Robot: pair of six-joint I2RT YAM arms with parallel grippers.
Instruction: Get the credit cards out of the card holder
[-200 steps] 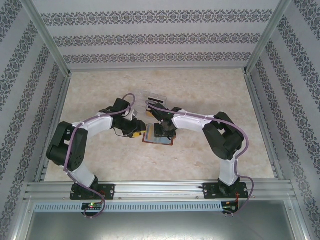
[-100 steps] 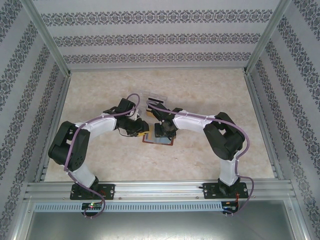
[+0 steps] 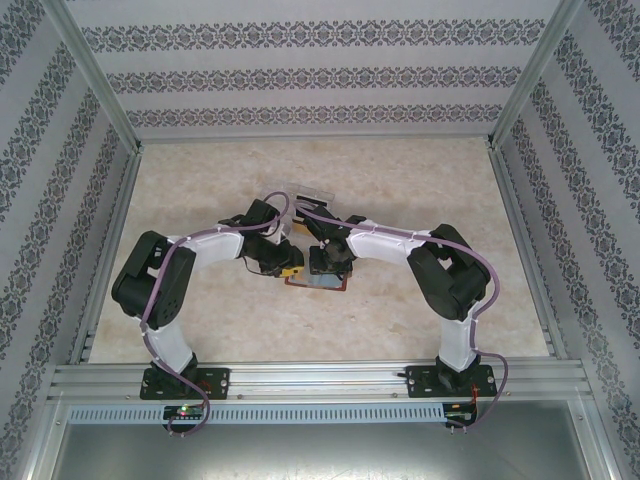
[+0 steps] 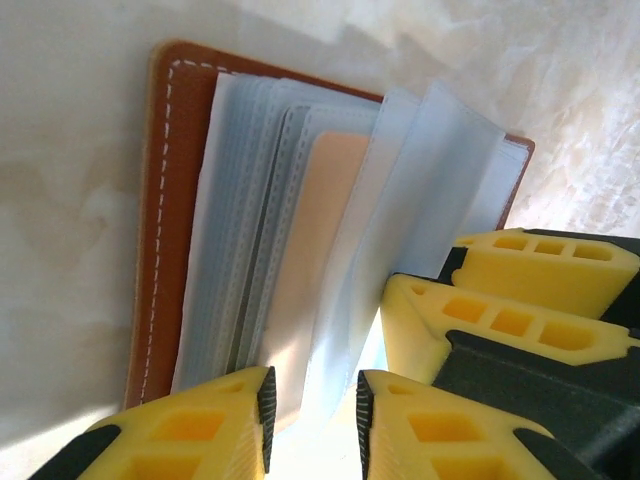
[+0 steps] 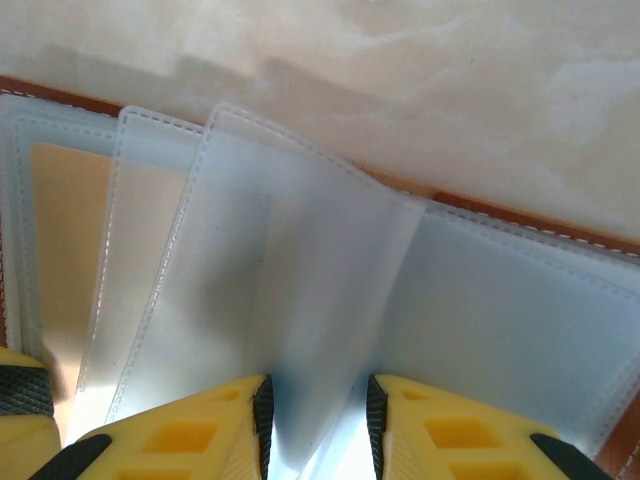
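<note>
The card in the card holder lies lengthwise straight ahead of the left jaws; left and right jaws straddle sleeves, grip indeterminate

Seen from above: a pale marbled surface enclosed by patterned walls. Two black-and-white arms bend inward from a metal rail at the near edge and meet mid-surface. The left tool and right tool sit close together over an open brown card holder, seemingly touching it. A clear plastic piece lies just behind them.
</note>
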